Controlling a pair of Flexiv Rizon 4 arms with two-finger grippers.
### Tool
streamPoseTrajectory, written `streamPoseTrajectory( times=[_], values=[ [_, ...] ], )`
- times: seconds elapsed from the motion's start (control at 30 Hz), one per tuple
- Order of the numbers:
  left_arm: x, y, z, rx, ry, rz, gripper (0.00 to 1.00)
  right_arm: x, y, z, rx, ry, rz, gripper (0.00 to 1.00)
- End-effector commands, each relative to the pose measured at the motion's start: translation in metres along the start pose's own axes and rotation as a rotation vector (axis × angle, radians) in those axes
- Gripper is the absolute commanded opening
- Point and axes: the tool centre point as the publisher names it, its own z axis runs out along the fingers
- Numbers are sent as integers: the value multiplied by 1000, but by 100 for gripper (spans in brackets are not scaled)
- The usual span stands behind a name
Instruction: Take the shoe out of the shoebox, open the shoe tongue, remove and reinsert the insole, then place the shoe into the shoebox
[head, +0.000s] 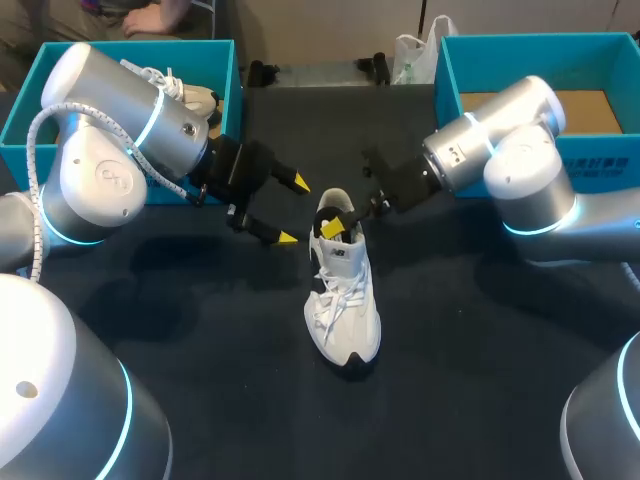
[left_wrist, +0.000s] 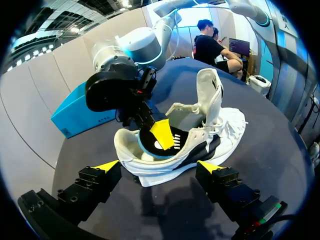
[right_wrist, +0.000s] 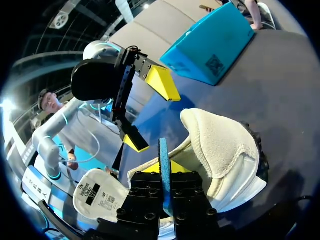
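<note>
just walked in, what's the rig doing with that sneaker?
The right gripper is pinched on the blue-edged insole, which sits partly inside the heel opening of the white sneaker. Whether it is going in or coming out can't be told. The sneaker lies on the dark table with its tongue lifted. The left gripper is open beside the heel, touching nothing. The teal shoebox on the right is empty.

right tool (head: 338, 226), insole (right_wrist: 164, 165) block shoe (head: 345, 310) mouth

Printed tongue label (right_wrist: 94, 192), partly legible
</note>
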Motion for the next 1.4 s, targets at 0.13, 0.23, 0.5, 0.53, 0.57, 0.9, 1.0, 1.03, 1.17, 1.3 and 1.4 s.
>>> streamPoseTrajectory(
  times=[0.13,0.23,0.5,0.53,0.57,0.9,1.0,1.03,1.17,1.3,1.4],
  values=[
    [0,0,0,-2,1,0,100,8,5,-1,5,-26,-18,26],
    [0,0,0,-2,1,0,100,15,9,-4,-2,-40,-33,32],
    [0,0,0,-2,1,0,100,24,18,-6,3,-61,-62,36],
    [0,0,0,-2,1,0,100,25,20,-6,2,-63,-67,36],
    [0,0,0,-2,1,0,100,25,21,-7,5,-64,-70,37],
    [0,0,0,-2,1,0,100,20,46,-16,26,-76,-142,40],
    [0,0,0,-2,1,0,100,19,54,-22,32,-87,-162,40],
    [0,0,0,-2,1,0,100,20,57,-24,27,-92,-175,40],
    [0,0,0,-2,1,0,100,28,63,-38,39,-141,-172,40],
    [0,0,0,-2,1,0,100,36,68,-51,32,-192,-159,40],
    [0,0,0,-2,1,0,100,40,70,-56,29,-219,-142,39]
  ],
)
